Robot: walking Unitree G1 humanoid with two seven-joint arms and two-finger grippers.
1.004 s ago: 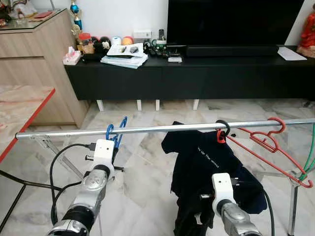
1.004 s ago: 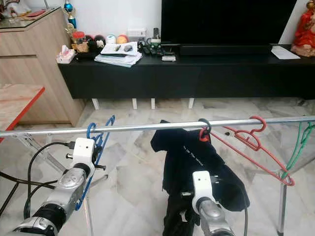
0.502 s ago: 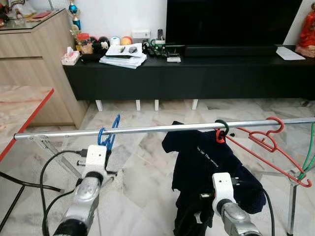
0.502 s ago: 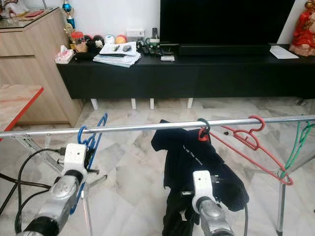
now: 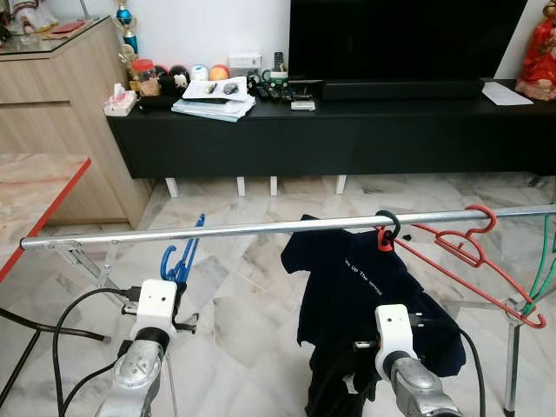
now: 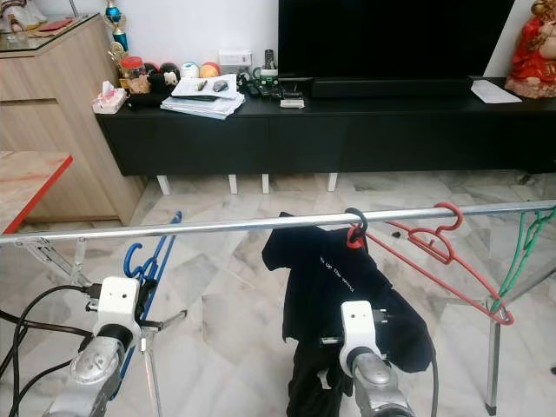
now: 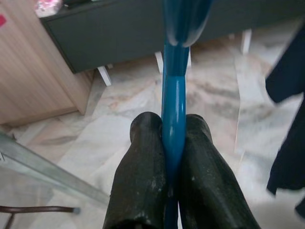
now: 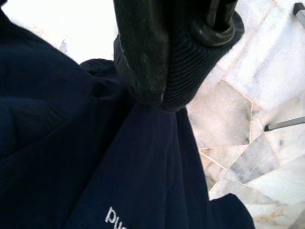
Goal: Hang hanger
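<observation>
A blue hanger [image 5: 181,259] is pinched between the black fingers of my left gripper [image 7: 174,125], which is shut on its bar. Its hook sits just below the silver rail [image 5: 261,228], left of centre. A dark navy T-shirt [image 5: 365,287] hangs from the rail on a red hanger with a dark hook [image 5: 385,228]. My right gripper [image 8: 162,93] is low in front of the shirt, shut on a fold of its cloth.
An empty red hanger [image 5: 469,250] and a green one [image 5: 547,269] hang at the rail's right end. A black TV console [image 5: 347,130] stands behind, a wooden cabinet [image 5: 61,104] and a red-edged table [image 5: 35,187] at left. Black cables [image 5: 52,326] loop in the air along my arms.
My left arm has drawn back, down and to the left with the blue hanger; its hook, level with the rail before, is now below it. The right arm and shirt stay put.
</observation>
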